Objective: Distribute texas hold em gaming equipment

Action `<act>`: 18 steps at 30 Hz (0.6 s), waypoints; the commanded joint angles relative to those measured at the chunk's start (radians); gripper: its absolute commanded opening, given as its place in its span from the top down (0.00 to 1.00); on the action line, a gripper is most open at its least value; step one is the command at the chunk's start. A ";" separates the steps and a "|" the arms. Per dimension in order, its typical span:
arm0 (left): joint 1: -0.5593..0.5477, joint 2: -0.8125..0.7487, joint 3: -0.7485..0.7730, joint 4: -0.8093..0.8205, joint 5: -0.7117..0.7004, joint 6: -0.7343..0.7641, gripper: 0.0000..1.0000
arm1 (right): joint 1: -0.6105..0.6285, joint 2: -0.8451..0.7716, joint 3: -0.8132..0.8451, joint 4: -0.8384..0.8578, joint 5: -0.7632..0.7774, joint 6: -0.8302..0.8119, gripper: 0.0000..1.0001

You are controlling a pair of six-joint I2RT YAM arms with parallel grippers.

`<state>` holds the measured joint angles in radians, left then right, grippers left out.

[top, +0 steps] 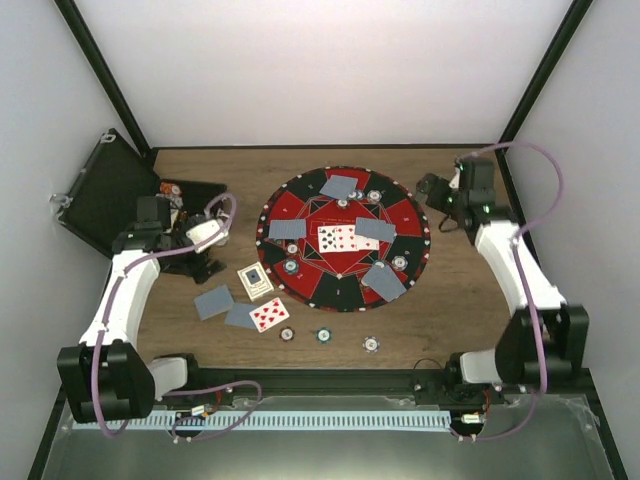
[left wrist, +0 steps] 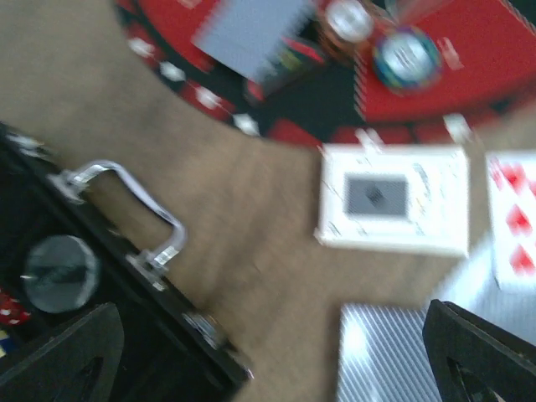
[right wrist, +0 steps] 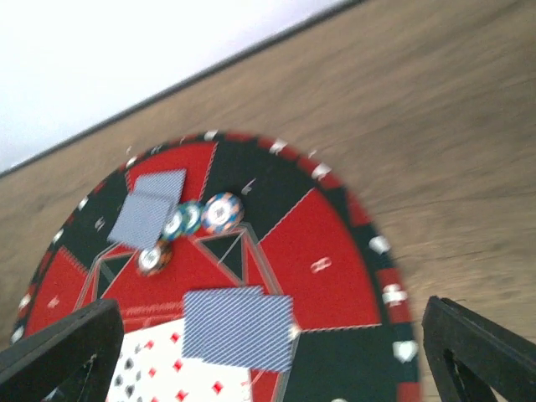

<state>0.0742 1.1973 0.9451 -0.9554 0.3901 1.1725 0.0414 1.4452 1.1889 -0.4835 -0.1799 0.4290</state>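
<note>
1. Black fingers (left wrist: 481, 356) of the left claw (left wrist: 268, 356) stand wide apart and hold nothing.
2. Right under it lies a stripy-backed card (left wrist: 385, 356). A white card pack (left wrist: 394, 199) and a red-spotted card (left wrist: 515, 222) sit just beside it on the wooden table (left wrist: 251, 234).
3. The right claw (right wrist: 268, 343) is wide open and empty too, up by the far right edge of the round mat (right wrist: 335, 251).
4. More cards (right wrist: 237, 328) and chips (right wrist: 219, 211) lie on the mat. Three chips (top: 323, 335) wait on the wood near the front.
5. I think the dealing is partway done. Next a claw must go down and pinch a thin, flat card or chip, which looks tricky.
6. The left arm (top: 125, 290) bends low beside the black case (left wrist: 50, 352). The right arm (top: 520, 270) reaches far forward.
</note>
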 commanded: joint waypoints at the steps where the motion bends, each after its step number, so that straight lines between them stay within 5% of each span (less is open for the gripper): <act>1: 0.013 -0.017 -0.049 0.451 0.158 -0.544 0.00 | -0.001 -0.212 -0.287 0.356 0.308 -0.068 0.00; 6: 0.015 -0.080 -0.370 1.156 -0.047 -0.946 0.00 | -0.002 -0.408 -0.716 0.867 0.437 -0.151 0.00; 11: 0.015 -0.026 -0.608 1.644 -0.152 -1.018 0.00 | -0.003 -0.339 -0.823 1.027 0.476 -0.156 0.00; 18: 0.013 0.138 -0.759 2.092 -0.176 -1.113 0.00 | -0.003 -0.219 -0.951 1.367 0.450 -0.260 0.00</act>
<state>0.0853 1.2865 0.2295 0.7292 0.2409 0.1745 0.0414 1.1744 0.2771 0.6010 0.2394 0.2504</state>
